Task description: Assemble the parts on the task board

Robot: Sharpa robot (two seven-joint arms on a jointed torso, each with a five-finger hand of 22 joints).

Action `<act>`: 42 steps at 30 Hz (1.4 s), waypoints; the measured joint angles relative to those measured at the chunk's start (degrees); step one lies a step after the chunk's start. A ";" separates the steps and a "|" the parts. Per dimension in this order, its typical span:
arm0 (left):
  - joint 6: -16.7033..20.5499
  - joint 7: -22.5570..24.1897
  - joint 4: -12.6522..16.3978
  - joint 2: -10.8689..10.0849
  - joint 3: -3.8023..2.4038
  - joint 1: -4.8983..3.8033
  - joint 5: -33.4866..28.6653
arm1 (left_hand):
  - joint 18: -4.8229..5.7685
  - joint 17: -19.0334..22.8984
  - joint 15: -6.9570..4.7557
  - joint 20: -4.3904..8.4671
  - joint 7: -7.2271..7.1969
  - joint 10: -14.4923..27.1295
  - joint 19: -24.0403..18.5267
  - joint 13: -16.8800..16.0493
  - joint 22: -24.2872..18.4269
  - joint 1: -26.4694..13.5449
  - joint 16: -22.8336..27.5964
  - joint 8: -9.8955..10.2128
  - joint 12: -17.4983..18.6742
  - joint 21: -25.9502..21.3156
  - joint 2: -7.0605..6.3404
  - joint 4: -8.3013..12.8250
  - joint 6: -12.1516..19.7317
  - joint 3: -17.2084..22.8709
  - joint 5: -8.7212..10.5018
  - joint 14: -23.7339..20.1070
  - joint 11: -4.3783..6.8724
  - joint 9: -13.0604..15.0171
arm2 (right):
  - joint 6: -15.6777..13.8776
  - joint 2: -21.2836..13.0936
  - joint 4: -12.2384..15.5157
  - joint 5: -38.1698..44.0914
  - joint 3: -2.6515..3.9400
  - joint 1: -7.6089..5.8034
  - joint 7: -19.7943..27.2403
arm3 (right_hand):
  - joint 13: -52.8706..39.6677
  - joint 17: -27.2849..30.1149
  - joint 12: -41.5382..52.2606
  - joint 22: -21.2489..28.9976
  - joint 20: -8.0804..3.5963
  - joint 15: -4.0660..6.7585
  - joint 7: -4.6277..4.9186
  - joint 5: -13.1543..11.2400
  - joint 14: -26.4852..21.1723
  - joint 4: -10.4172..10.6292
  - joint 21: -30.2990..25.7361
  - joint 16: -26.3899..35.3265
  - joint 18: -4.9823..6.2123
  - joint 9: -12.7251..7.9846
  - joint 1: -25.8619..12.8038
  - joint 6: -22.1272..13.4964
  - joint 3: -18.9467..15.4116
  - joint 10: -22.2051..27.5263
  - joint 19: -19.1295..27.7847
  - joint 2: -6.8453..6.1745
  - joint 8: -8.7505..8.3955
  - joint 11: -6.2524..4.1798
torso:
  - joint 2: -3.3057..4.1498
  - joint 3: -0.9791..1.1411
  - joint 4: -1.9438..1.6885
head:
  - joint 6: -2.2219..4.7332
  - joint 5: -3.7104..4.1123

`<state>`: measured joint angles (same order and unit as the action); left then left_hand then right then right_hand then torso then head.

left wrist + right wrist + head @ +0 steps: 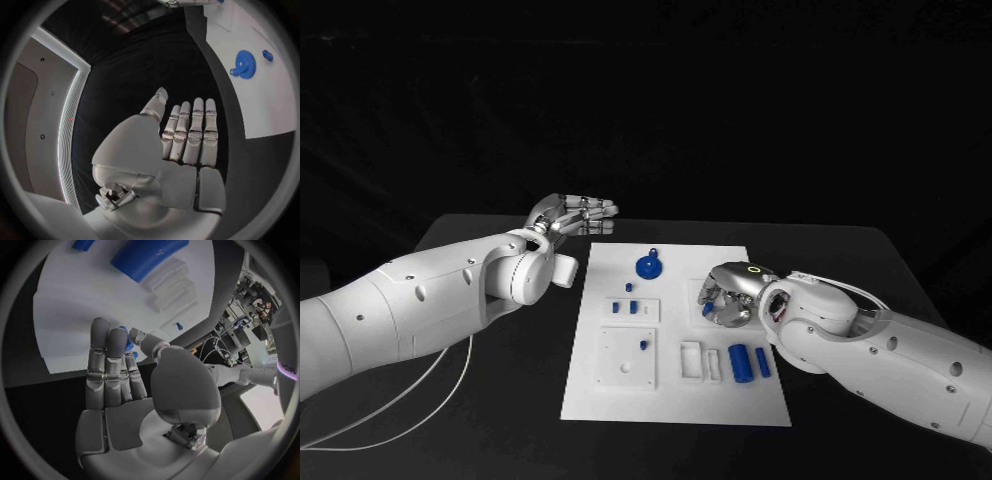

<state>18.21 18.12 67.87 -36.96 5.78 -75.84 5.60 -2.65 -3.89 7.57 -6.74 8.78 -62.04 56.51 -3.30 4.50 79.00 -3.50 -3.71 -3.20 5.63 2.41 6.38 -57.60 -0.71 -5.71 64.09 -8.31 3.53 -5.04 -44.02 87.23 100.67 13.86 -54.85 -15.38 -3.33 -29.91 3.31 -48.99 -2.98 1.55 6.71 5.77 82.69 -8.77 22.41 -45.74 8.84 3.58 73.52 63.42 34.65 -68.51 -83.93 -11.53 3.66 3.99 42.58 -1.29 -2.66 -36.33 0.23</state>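
The white task board [675, 400] lies in the middle of the table. On it are a blue gear [648, 266], two blue cylinders [740, 362] side by side, and small blue pegs [630, 306] standing in white blocks. My right hand [730, 295] hovers over the board's right middle and pinches a small blue part [127, 341] between thumb and finger. My left hand [574, 215] is off the board's far left corner, fingers straight, holding nothing. The left wrist view shows the gear [245, 64] and the board [256, 110] beyond that hand [187, 140].
White fixture blocks [627, 355] and a slotted holder [692, 360] sit on the board's near half. A white cable [401, 395] trails over the table under my left arm. Bare black table [502, 420] surrounds the board.
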 measured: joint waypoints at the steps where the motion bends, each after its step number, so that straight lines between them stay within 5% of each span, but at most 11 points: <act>1: -0.01 -0.01 0.00 0.00 0.00 0.00 0.00 | 0.00 0.00 0.00 0.00 0.00 0.00 0.00 0.00 0.00 0.00 0.00 0.00 0.00 0.00 0.00 0.00 0.00 0.00 0.00 0.00 0.00 0.00 | 0.05 0.03 -0.04 0.05 -0.01 0.02 -0.02 | 0.00 -0.05 0.00 -0.06 0.00 0.00 -0.17 0.00 0.00 0.11 0.00 -0.14 0.00 0.00 -0.18 0.18 0.11 0.00 0.00 0.18 0.00 0.00 | 0.00 -0.01 0.00 | -0.01 0.01; 9: -0.11 -0.04 -0.01 0.00 0.00 0.00 0.00 | 0.00 0.00 0.00 0.00 0.00 0.20 0.00 0.00 0.00 0.00 0.00 0.00 0.00 0.00 0.00 0.00 0.00 0.00 0.00 0.00 -0.20 0.00 | -0.06 0.11 -0.08 0.28 -0.04 0.10 -0.06 | 0.07 -0.15 -0.02 -0.36 0.00 0.19 -0.61 -1.63 0.19 0.82 0.00 -0.18 -0.09 0.00 -0.94 2.45 1.37 -1.63 0.00 0.99 0.00 -0.44 | -0.01 -0.01 -0.01 | -0.10 0.03; 14: -0.17 -0.06 -0.02 -0.01 0.00 0.00 0.00 | 0.00 0.00 0.00 0.00 0.00 0.20 0.00 0.00 0.00 0.00 0.00 0.00 0.00 0.00 0.00 0.00 0.00 0.00 0.00 0.00 -0.20 0.00 | -0.91 0.10 -0.05 0.56 -0.06 0.19 -0.11 | 0.07 -0.48 0.00 -1.00 -0.78 1.13 -1.17 -2.72 0.11 0.69 0.55 -0.45 -0.89 0.13 -0.28 5.47 2.94 -4.68 -0.05 2.59 -0.08 -1.31 | -0.01 -0.01 -0.02 | -0.16 0.08; 28: -0.30 -0.06 -0.02 -0.06 0.00 0.01 0.00 | 0.01 0.00 0.00 0.00 0.00 0.20 0.00 0.00 0.00 0.00 0.00 0.00 0.00 0.00 0.00 0.00 0.00 0.00 0.00 0.00 -0.20 0.00 | -4.20 -0.25 1.05 1.88 -0.09 0.51 -0.26 | -0.04 -1.57 0.05 -3.72 -1.95 1.93 -2.03 -2.95 0.11 -0.66 1.66 -0.44 -2.73 0.51 0.76 8.10 4.74 -6.18 0.10 4.10 -0.08 -0.25 | -0.01 -0.01 -0.02 | -0.24 0.09; 42: -0.46 -0.04 -1.17 0.37 0.00 0.01 0.00 | 0.01 0.00 0.00 0.00 0.00 0.20 0.00 0.00 0.00 0.00 0.00 0.00 0.00 0.00 0.00 0.00 0.00 0.00 0.00 0.00 -0.20 0.00 | -5.40 -0.49 6.32 1.68 3.22 0.48 0.42 | -0.11 -2.05 -0.01 -4.62 -1.96 2.10 -2.05 -3.13 0.30 -0.39 1.66 -0.18 -3.12 0.48 1.14 8.13 4.48 -6.18 0.08 4.46 -0.09 -0.26 | -0.14 -0.05 0.00 | 0.03 -0.31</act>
<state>17.76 18.08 66.70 -36.59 5.78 -75.83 5.60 -2.64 -3.89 7.57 -6.74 8.78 -61.84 56.51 -3.29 4.50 79.01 -3.50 -3.71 -3.20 5.63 2.42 6.38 -57.60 -0.70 -5.71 64.08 -8.51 3.53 -10.44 -44.50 93.55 102.35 17.09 -54.37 -14.95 -3.44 -31.96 3.29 -53.62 -4.94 3.65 4.66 2.65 82.98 -9.17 24.08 -45.92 5.72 4.06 74.66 71.55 39.13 -74.69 -83.85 -7.07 3.56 3.73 42.45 -1.33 -2.66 -36.30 -0.08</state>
